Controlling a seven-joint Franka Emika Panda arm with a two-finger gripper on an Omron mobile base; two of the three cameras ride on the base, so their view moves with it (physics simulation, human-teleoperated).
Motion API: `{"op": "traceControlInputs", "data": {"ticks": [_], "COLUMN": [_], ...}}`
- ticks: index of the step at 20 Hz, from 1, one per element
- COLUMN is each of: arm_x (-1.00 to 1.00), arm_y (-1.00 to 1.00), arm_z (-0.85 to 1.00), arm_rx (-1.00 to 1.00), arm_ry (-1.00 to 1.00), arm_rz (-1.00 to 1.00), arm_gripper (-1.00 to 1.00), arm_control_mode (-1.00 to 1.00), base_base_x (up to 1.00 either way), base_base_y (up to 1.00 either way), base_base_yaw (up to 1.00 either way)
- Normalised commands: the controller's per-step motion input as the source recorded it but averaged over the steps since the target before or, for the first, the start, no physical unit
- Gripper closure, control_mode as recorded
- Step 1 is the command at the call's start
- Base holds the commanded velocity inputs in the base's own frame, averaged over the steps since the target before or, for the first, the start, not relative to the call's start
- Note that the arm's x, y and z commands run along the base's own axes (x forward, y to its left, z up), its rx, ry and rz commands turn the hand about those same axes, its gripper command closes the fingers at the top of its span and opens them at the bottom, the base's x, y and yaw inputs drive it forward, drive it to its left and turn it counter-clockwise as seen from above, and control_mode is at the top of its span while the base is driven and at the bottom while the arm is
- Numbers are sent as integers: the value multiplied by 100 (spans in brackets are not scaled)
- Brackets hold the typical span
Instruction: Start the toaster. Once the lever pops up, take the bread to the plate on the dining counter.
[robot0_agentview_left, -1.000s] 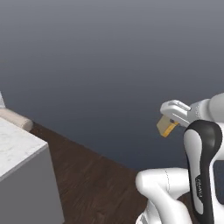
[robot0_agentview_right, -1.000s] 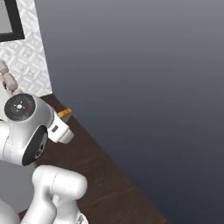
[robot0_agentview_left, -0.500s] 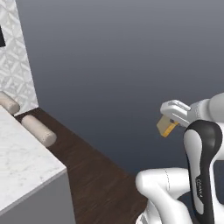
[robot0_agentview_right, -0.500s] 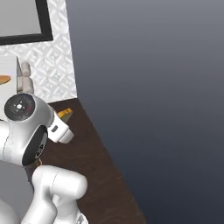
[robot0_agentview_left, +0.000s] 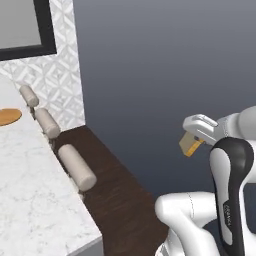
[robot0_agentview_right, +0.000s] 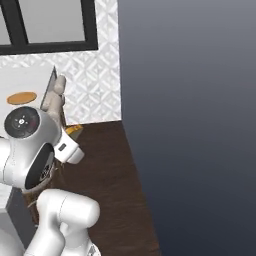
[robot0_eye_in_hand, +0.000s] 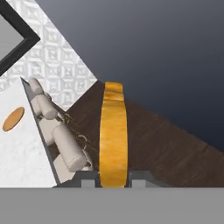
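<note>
Jaws clamp the small orange-brown-crusted bread slice (robot0_eye_in_hand: 113, 135) by its faces; light, crumbly, best held gently; orange-brown round plate (robot0_eye_in_hand: 13, 119) at ten o'clock.

veined marble dining counter (robot0_agentview_left: 30, 200), dark wood floor (robot0_agentview_left: 125, 200)

No legible text, labels, brands, numbers or signs. Small dark markings on the robot arm (robot0_agentview_left: 227, 210) are unreadable.
</note>
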Motion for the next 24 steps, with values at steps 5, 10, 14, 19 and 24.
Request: {"op": "traceControlInputs", "data": {"ticks": [5, 10, 14, 19, 24], "arm_x": [0, 0, 0, 0, 0], "arm_y": [0, 0, 0, 0, 0], "arm_z": [0, 0, 0, 0, 0], "arm_rx": [0, 0, 0, 0, 0], "arm_ry": [0, 0, 0, 0, 0], "arm_rz": [0, 0, 0, 0, 0], "arm_gripper": [100, 100, 100, 100, 100], "arm_control_mode": [100, 100, 100, 100, 100], "base_base_x": [100, 100, 100, 100, 100], "base_base_y": [-35, -21, 0, -11, -22], "base_base_yaw": [41, 38, 37, 35, 33]}}
